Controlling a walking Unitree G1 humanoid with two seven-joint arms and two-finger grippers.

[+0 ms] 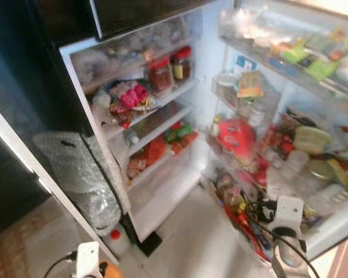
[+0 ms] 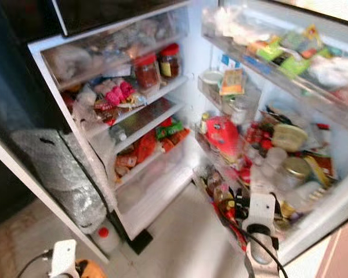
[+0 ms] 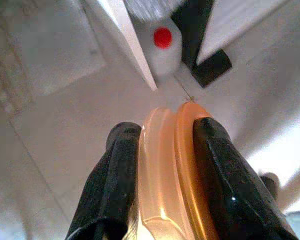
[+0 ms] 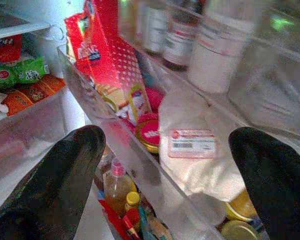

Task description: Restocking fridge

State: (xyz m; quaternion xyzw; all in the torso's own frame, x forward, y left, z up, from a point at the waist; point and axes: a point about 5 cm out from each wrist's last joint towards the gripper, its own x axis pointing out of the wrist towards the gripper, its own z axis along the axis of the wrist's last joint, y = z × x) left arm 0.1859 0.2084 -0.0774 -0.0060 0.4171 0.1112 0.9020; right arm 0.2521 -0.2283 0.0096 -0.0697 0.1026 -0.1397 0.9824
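The fridge (image 1: pixel 162 191) stands open, and its door (image 1: pixel 336 226) swings out on the right. Both are packed with food.

The left claw (image 3: pixel 165 170) is low down by the floor, near the bottom corner of the fridge. Its two black fingers (image 3: pixel 115 185) are squeezed tight on an orange lid (image 3: pixel 172 170), which sits on its edge between them. You can see a bit of that orange thing at the bottom of the left eye view too. Just past the claw, a white bottle (image 3: pixel 165 50) with a red cap stands on the floor beside the fridge.

The right claw (image 4: pixel 165 180) is wide open and holds nothing. It is up close to the door shelves. Between its fingers you can see a clear door shelf (image 4: pixel 135 165) with a red box (image 4: pixel 112 65), a white bag (image 4: pixel 190 160) with a label, and small bottles below.

Inside the fridge, two jars (image 1: pixel 161 74) with red lids stand on the shelf below the top one. Pink packs (image 1: pixel 130 95) lie on the same shelf, beside them. Green and orange packs (image 1: pixel 178 134) lie lower down. A big lump in bubble wrap (image 1: pixel 75 174) leans by the left side of the fridge.
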